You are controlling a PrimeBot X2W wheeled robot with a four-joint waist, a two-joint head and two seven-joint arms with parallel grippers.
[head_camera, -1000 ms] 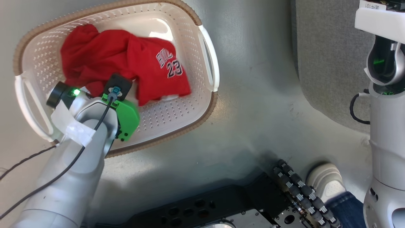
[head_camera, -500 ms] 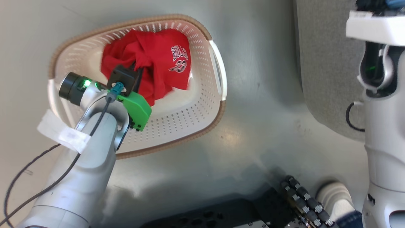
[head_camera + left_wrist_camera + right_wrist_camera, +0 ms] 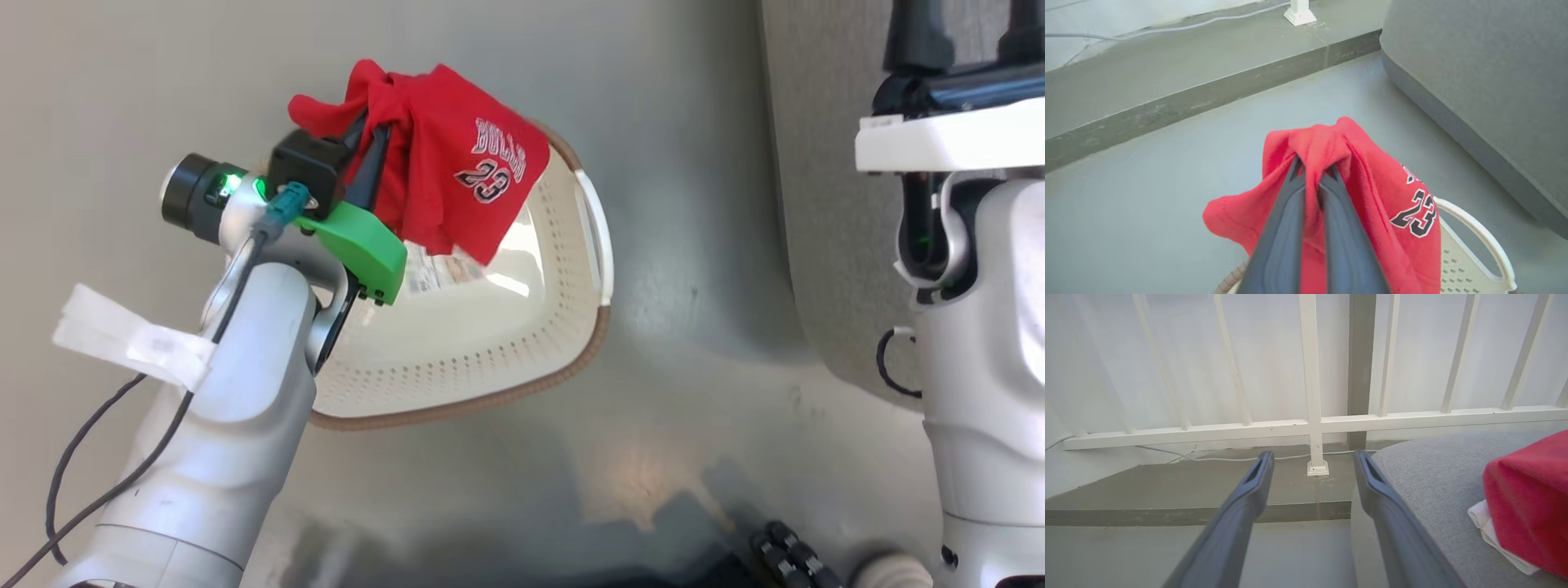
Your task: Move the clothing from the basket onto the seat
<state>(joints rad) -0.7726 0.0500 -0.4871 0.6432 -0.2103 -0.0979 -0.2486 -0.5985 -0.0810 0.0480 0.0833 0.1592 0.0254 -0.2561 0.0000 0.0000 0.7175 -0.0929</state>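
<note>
The left forearm [image 3: 237,425] rises from the lower left of the head view. Its wrist is angled so the left gripper [image 3: 1312,169] points forward and somewhat down, fingers pinched together on a bunched fold of the clothing [image 3: 457,171]. The red "BULLS 23" garment hangs in the air above the basket [image 3: 490,351], whose floor shows a sticker [image 3: 433,273]. The right arm [image 3: 980,327] stands upright beside the seat [image 3: 1486,81]. The right gripper [image 3: 1312,461] is spread wide, holds nothing and points toward a white railing [image 3: 1310,424]. A second red garment [image 3: 1531,498] lies on the seat.
</note>
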